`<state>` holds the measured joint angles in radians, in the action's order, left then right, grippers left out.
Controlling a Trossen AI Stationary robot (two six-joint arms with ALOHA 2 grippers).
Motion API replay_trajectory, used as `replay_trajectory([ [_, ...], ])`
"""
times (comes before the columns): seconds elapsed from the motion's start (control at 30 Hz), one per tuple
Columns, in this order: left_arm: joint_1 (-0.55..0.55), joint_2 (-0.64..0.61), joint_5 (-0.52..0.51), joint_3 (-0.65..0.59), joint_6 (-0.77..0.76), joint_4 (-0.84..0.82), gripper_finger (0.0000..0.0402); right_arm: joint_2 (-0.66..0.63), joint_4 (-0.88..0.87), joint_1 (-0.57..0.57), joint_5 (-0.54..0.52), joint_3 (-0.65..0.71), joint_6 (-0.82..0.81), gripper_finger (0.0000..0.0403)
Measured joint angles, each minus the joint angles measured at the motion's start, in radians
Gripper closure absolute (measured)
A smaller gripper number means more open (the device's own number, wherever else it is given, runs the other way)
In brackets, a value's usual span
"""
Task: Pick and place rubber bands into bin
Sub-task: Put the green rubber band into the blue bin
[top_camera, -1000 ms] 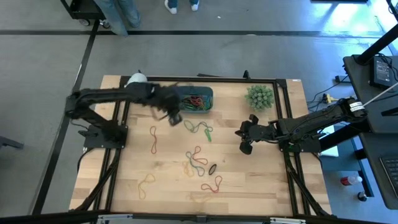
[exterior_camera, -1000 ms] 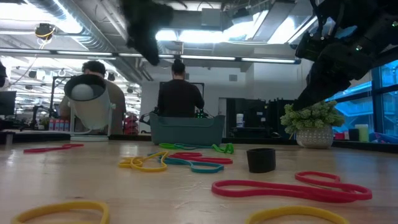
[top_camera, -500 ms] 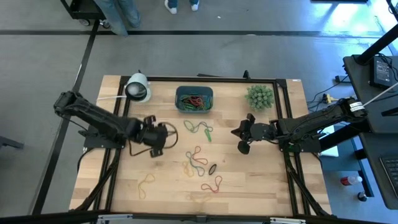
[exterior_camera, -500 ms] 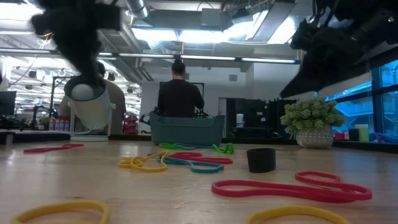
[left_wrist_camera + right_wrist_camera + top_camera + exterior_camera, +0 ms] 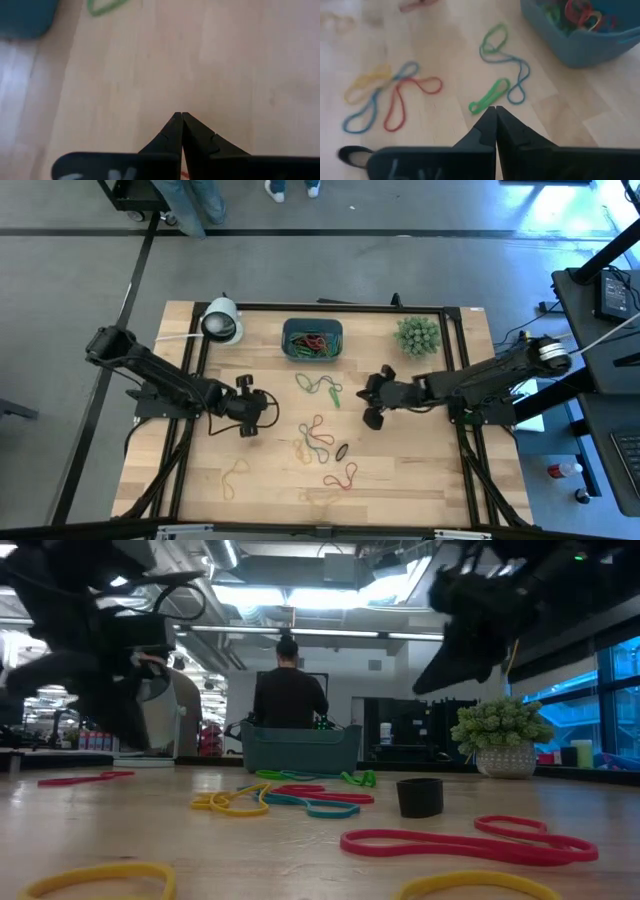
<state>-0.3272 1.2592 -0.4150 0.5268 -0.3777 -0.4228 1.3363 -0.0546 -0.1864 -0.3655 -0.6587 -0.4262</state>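
Rubber bands (image 5: 318, 442) are lying loose in the middle of the table, and the left gripper (image 5: 262, 411) is sitting at nine o'clock from them, pinched shut with a red band (image 5: 184, 174) peeking underneath. The right gripper (image 5: 370, 400), shut and empty, is pointing at a green band (image 5: 489, 95); it should open first and pinch low. The bin (image 5: 312, 341) is waiting at twelve o'clock.

Right claw (image 5: 495, 111) closed, green band (image 5: 489, 95) ahead, bin (image 5: 580, 42) w/ bands

**Both grippers closed over the table**

The left arm reaches in from the table's left edge, bent at the elbow, its gripper (image 5: 262, 412) low over the left-centre of the table with fingers (image 5: 172, 131) pressed together. The right arm stretches in from the right edge, nearly straight, its gripper (image 5: 368, 396) right of centre, fingers (image 5: 488, 125) likewise pinched tight.
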Motion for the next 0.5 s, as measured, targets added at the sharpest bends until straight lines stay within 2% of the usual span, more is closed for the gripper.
replay_trajectory([
  [0.1, 0.065, -0.006, 0.059, -0.022, 0.138, 0.119, 0.0400, 0.103, -0.117, 0.000, 0.000, -0.103, -0.036, 0.0399],
  [0.23, 0.164, -0.009, 0.220, -0.034, 0.294, 0.246, 0.0400, 0.222, -0.233, 0.000, 0.000, -0.225, -0.074, 0.0391],
  [0.37, 0.233, -0.009, 0.329, -0.034, 0.330, 0.284, 0.0400, 0.316, -0.240, 0.000, 0.000, -0.307, -0.121, 0.0379],
  [0.5, 0.246, -0.018, 0.341, -0.035, 0.316, 0.281, 0.0400, 0.403, -0.244, 0.000, 0.001, -0.360, -0.123, 0.0357],
])
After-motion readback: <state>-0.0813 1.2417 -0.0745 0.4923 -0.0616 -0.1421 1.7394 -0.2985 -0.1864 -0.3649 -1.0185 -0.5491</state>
